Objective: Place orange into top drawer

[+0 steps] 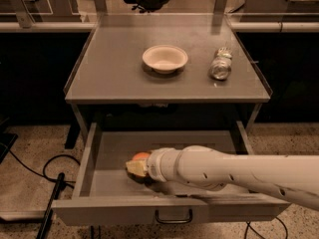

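Top drawer (94, 158) is pulled open, and the white arm (224, 171) reaches in from the right with the gripper (135, 167) down inside it, toward the left half. The orange (141, 156) sits right up against the gripper, peeking out just behind it. Up on the grey table (109, 78) there's a white bowl (165, 59) and a silver can (220, 66) lying on its side, near each other but not touching.

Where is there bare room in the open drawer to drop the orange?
In the top drawer, the floor is bare between its left wall and the gripper, and along the back wall behind the arm. Middle and right front are crowded: gripper beside the orange, arm across.
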You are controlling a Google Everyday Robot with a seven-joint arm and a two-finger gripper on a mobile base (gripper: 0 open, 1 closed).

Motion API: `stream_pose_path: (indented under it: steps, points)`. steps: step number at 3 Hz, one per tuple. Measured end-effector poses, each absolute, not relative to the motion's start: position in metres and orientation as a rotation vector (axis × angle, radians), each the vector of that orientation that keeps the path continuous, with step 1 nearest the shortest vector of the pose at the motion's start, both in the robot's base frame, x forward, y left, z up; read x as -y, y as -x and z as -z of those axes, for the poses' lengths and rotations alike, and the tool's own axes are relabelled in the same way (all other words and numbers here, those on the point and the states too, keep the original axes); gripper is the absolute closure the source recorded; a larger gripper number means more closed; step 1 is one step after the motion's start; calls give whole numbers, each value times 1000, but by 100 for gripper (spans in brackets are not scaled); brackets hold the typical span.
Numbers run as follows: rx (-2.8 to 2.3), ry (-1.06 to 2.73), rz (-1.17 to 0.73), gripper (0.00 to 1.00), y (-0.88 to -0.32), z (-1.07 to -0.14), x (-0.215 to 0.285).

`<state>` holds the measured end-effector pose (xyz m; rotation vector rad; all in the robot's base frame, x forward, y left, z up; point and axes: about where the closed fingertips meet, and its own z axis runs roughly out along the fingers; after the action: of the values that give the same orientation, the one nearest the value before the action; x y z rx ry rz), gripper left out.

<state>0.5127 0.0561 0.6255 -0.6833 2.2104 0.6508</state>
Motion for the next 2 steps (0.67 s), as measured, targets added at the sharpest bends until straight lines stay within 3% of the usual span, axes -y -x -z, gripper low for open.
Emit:
stream_pose_path:
  steps: [2]
  points:
    - [-2210,683,-651,57,-513,-625,-56]
